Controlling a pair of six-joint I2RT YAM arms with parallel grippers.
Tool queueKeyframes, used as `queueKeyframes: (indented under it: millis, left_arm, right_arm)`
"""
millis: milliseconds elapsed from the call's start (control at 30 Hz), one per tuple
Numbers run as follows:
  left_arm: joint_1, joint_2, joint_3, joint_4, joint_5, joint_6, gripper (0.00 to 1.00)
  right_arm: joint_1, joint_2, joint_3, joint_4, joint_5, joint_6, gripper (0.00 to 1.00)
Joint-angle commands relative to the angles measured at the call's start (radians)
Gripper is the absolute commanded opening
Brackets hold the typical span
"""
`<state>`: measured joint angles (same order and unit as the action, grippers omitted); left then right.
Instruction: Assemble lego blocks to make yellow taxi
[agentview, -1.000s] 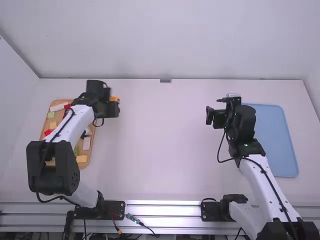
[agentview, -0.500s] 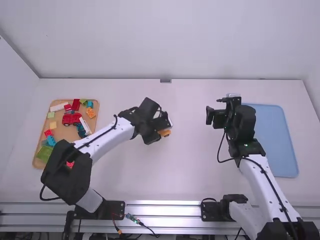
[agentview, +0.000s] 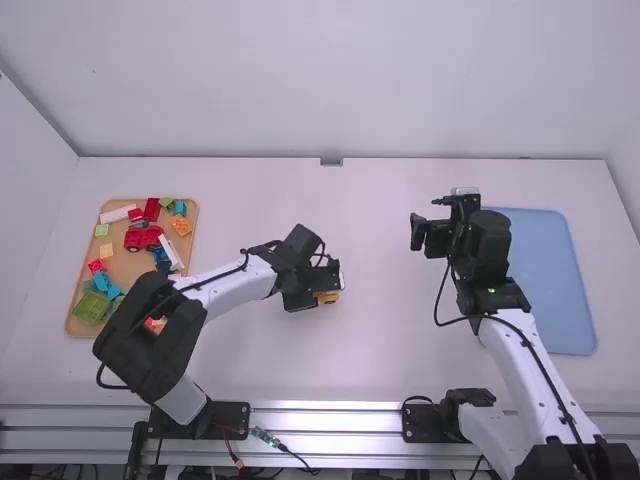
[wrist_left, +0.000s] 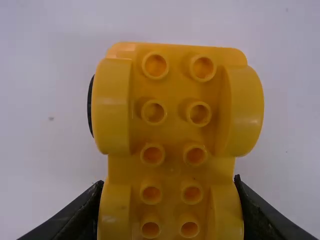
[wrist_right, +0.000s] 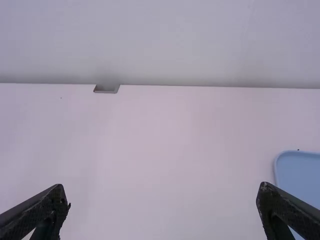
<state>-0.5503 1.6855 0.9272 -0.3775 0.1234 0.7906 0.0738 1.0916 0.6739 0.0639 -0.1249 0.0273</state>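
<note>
Near the middle of the table in the high view is my left gripper (agentview: 326, 282), with a yellow wheeled lego base (agentview: 328, 297) at its tip. In the left wrist view the yellow base (wrist_left: 175, 135), studs facing the camera and wheel arches at its sides, is pinched between the fingers of my left gripper (wrist_left: 170, 212). My right gripper (agentview: 418, 231) is held in front of the blue tray's left side; in the right wrist view my right gripper (wrist_right: 162, 200) has its fingers wide apart with nothing between them.
A wooden tray (agentview: 126, 268) at the left holds several loose blocks, among them a red wheeled piece (agentview: 143, 237), a green block (agentview: 91, 307) and an orange block (agentview: 181, 226). At the right lies a blue tray (agentview: 550, 270). A wall closes off the table's far edge.
The left arm has swung from the wooden tray rightward to mid-table with the yellow base, then slightly nearer the camera, uncovering the tray's blocks. The right arm has hardly moved.
</note>
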Motion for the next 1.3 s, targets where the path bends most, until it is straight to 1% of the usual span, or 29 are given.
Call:
queueKeyframes:
  millis: [0, 33, 133, 267, 300, 400, 433, 467, 500, 533, 567, 600, 700, 900, 933, 967, 1100, 1267]
  left_arm:
    - [-0.006, 0.060, 0.028, -0.020, 0.018, 0.019, 0.03]
    - [-0.006, 0.085, 0.048, -0.036, 0.019, 0.020, 0.01]
    - [-0.006, 0.137, 0.095, -0.083, 0.019, 0.054, 0.01]
    - [-0.006, 0.162, 0.100, -0.060, 0.055, 0.082, 0.01]
    - [-0.005, 0.165, 0.095, -0.054, 0.080, 0.108, 0.02]
    - [-0.006, 0.166, 0.080, -0.043, 0.129, 0.160, 0.09]
    - [-0.004, 0.166, 0.075, -0.038, 0.131, 0.165, 0.16]
    - [-0.004, 0.166, 0.071, -0.030, 0.129, 0.164, 0.25]
    - [-0.006, 0.166, 0.067, -0.021, 0.119, 0.153, 0.45]
    - [-0.005, 0.166, 0.067, -0.018, 0.117, 0.147, 0.51]
    - [-0.004, 0.166, 0.069, -0.013, 0.098, 0.130, 0.82]
    - [-0.003, 0.166, 0.072, -0.011, 0.084, 0.108, 0.99]
    - [-0.001, 0.165, 0.097, -0.018, 0.017, 0.031, 0.99]
    - [0.002, 0.132, 0.199, -0.158, -0.011, 0.025, 0.99]
    - [0.016, 0.110, 0.235, -0.209, -0.012, 0.029, 0.99]
    - [0.024, 0.101, 0.249, -0.226, -0.012, 0.029, 0.99]
    - [0.086, 0.050, 0.310, -0.277, -0.006, 0.009, 0.99]
    - [0.242, -0.034, 0.344, -0.278, 0.005, -0.074, 0.99]
  right_arm:
    - [0.014, -0.020, 0.039, -0.002, -0.010, -0.002, 0.99]
    - [0.013, -0.020, 0.039, -0.005, -0.010, -0.009, 0.99]
    - [0.011, -0.020, 0.039, -0.013, -0.010, -0.008, 0.99]
    - [0.011, -0.020, 0.039, -0.019, -0.010, -0.009, 0.99]
    - [0.011, -0.020, 0.039, -0.019, -0.010, -0.008, 0.99]
    - [0.011, -0.020, 0.039, -0.019, -0.009, -0.008, 0.99]
    - [0.011, -0.020, 0.039, -0.019, -0.010, -0.008, 0.99]
    - [0.011, -0.020, 0.039, -0.019, -0.010, -0.008, 0.99]
    - [0.011, -0.020, 0.039, -0.019, -0.009, -0.008, 0.99]
    - [0.011, -0.020, 0.039, -0.019, -0.009, -0.008, 0.99]
    - [0.011, -0.020, 0.039, -0.020, -0.010, -0.009, 0.99]
    - [0.011, -0.020, 0.039, -0.019, -0.010, -0.009, 0.99]
    - [0.011, -0.020, 0.039, -0.019, -0.010, -0.009, 0.99]
    - [0.011, -0.020, 0.039, -0.019, -0.010, -0.009, 0.99]
    - [0.011, -0.020, 0.039, -0.019, -0.008, -0.009, 0.99]
    - [0.011, -0.020, 0.039, -0.019, -0.008, -0.009, 0.99]
    - [0.011, -0.020, 0.039, -0.019, -0.010, -0.009, 0.99]
    - [0.011, -0.020, 0.039, -0.018, -0.009, -0.009, 0.99]
